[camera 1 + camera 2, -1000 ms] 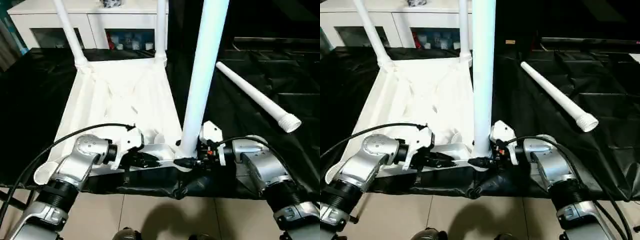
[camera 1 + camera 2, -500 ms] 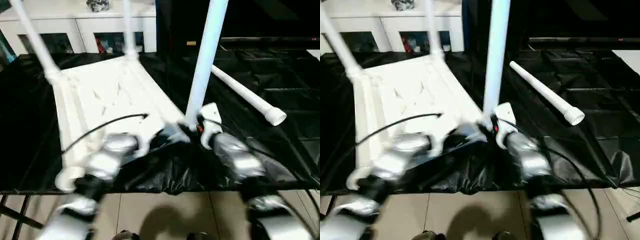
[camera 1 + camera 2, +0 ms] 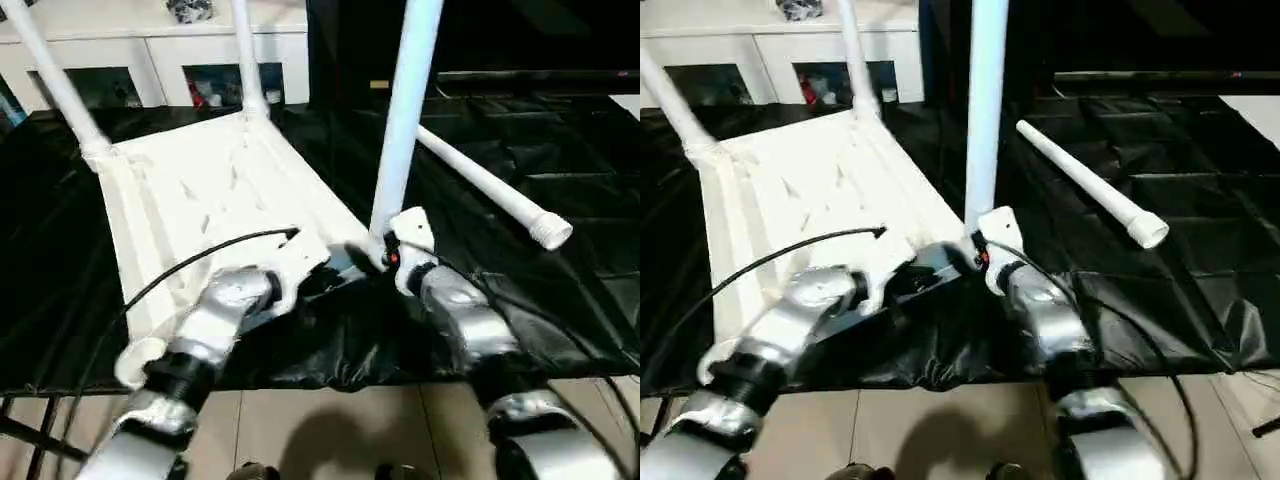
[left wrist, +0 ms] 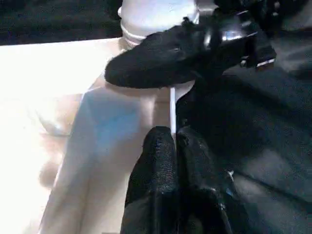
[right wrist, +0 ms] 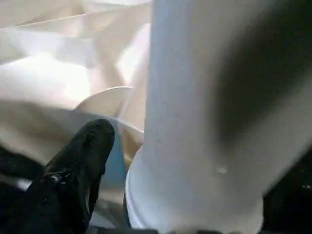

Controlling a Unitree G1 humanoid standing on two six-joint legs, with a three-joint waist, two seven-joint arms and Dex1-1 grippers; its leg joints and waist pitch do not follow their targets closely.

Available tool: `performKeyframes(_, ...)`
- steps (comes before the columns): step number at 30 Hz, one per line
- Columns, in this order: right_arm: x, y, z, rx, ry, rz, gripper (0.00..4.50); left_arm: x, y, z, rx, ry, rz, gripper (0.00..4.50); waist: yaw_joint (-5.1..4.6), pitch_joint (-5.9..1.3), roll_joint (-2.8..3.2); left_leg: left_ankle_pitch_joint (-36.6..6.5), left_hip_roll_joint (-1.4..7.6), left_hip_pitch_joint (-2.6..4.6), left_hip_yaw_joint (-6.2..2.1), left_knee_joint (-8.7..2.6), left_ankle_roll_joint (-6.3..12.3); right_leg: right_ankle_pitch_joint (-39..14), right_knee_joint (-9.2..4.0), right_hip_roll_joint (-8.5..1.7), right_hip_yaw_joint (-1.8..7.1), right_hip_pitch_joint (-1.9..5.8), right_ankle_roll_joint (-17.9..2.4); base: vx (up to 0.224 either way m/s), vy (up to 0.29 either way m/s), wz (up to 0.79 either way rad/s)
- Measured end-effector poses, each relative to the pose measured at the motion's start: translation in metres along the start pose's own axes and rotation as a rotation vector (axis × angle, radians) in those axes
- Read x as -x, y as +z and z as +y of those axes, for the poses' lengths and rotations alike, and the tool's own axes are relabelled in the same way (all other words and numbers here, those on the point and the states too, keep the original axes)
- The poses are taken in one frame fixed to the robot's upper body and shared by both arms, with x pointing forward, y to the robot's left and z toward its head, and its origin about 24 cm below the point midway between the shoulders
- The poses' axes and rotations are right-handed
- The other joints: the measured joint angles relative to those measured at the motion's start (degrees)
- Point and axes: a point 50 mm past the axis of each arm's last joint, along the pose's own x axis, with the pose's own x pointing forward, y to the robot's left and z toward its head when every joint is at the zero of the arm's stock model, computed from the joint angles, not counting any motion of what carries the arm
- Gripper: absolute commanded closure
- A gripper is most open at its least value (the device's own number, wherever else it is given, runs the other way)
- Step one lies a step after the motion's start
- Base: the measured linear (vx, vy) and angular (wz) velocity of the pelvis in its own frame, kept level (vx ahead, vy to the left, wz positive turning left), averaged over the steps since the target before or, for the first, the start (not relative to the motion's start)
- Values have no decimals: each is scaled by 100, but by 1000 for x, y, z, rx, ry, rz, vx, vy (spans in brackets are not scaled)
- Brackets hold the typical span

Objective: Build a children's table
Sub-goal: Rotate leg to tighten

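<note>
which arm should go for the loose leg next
Right, probably. The loose leg lies on the black cloth on the robot's right, nearer the right gripper. The left gripper is shut on the tabletop rim, steadying it.

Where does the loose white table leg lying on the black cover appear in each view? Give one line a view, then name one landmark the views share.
Left eye view: loose leg lies slanted at right of centre, threaded end nearest the camera.
Right eye view: same leg, again right of centre, on the black cover.
Left wrist view: not in it.
Right wrist view: not in it.
Shared landmark: the standing leg, also in the right eye view.
</note>
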Motion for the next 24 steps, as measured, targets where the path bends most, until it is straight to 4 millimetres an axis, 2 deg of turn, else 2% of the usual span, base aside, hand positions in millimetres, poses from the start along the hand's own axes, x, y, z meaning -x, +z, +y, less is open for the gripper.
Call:
performKeyframes(2, 2, 1, 1, 20, 59, 0, 49, 5, -2, 1, 1, -28, 0, 450, 9, 0, 0, 0, 2, 3, 0, 5, 0, 0, 27, 0, 4, -2, 0, 0, 0, 0)
performKeyframes(6, 18, 2, 2, 101, 296, 18, 49, 24, -7, 4, -16, -129, 4, 450, 58, -1, -2, -3, 10, -4, 1, -10, 2, 11, 35, 4, -3, -7, -7, 0, 0, 0)
performKeyframes(9, 25, 3, 3, 126, 399, 27, 49, 32, -9, 4, -35, -173, 10, 450, 123, -2, -3, -16, 14, -12, 3, -15, 2, 23, 35, 6, -7, -16, -27, 0, 0, 0)
performKeyframes(16, 35, 5, 8, 137, 599, 54, 49, 48, -15, 7, -31, -263, 37, 450, 209, -1, -8, -20, 14, -23, 9, -2, 6, 25, 34, 5, -1, -22, -31, 0, 0, 0)
performKeyframes(19, 36, 5, 10, 132, 638, 63, 81, 51, -16, 6, -39, -288, 47, 450, 241, -2, -10, -19, 14, -20, 9, 4, 6, 28, 34, 4, 1, -21, -36, 0, 0, 0)
performKeyframes(23, 38, 7, 12, 131, 682, 72, 99, 56, -17, 5, -51, -319, 55, 450, 288, -2, -13, -19, 14, -20, 10, 5, 6, 22, 34, 5, 2, -20, -25, 0, 0, 0)
performKeyframes(24, 38, 7, 13, 128, 696, 73, 122, 57, -17, 5, -55, -327, 59, 450, 297, -2, -14, -19, 14, -20, 10, 4, 6, 23, 35, 5, 2, -21, -27, 0, 0, 0)
